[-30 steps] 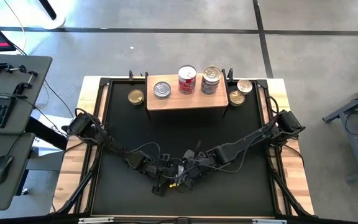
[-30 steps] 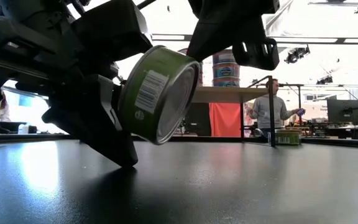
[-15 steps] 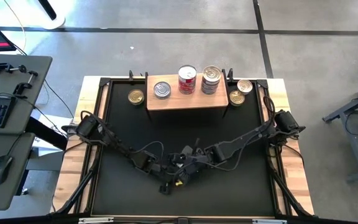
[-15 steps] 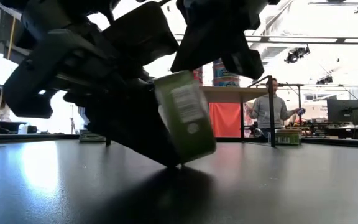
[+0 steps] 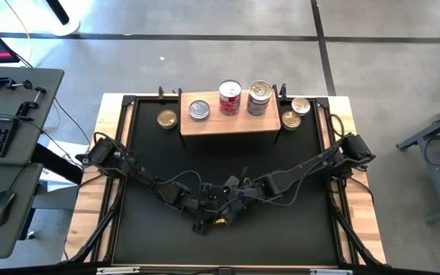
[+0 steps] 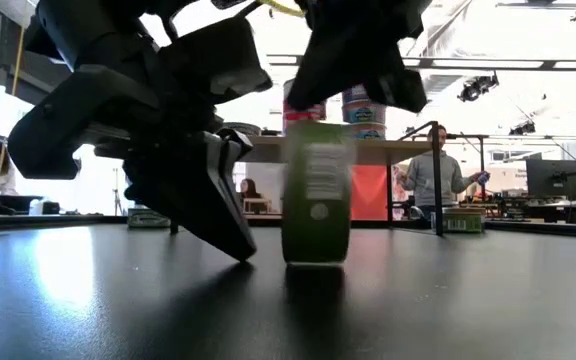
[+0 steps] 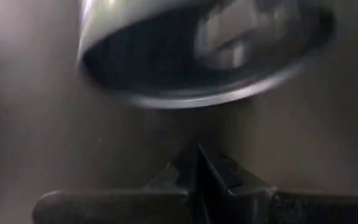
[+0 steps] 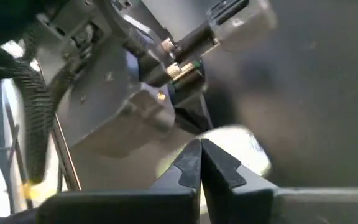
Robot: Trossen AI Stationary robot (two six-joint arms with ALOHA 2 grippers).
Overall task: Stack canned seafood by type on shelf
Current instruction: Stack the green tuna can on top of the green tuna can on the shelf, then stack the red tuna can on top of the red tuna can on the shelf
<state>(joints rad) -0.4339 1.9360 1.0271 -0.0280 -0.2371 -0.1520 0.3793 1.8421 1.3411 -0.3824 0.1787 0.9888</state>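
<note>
A green tin [image 6: 316,195] stands on its edge on the black mat [image 5: 166,153] near the front, free between the two grippers. The left gripper [image 7: 194,163] and the right gripper [image 8: 200,162] both have their fingers pressed together and hold nothing. The wooden shelf [image 5: 228,122] carries a silver tin [image 5: 198,110], a red stack [image 5: 230,98] and a bluish stack [image 5: 260,98], with loose gold-lidded tins [image 5: 167,118] on the mat beside it.

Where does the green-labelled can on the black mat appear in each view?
Low view: green-labelled can, centre, standing on its edge.
High view: hidden where the two arms meet.
Left wrist view: blurred, across the upper part.
Right wrist view: cannot tell.
Shared landmark: the shelf, behind it.
</note>
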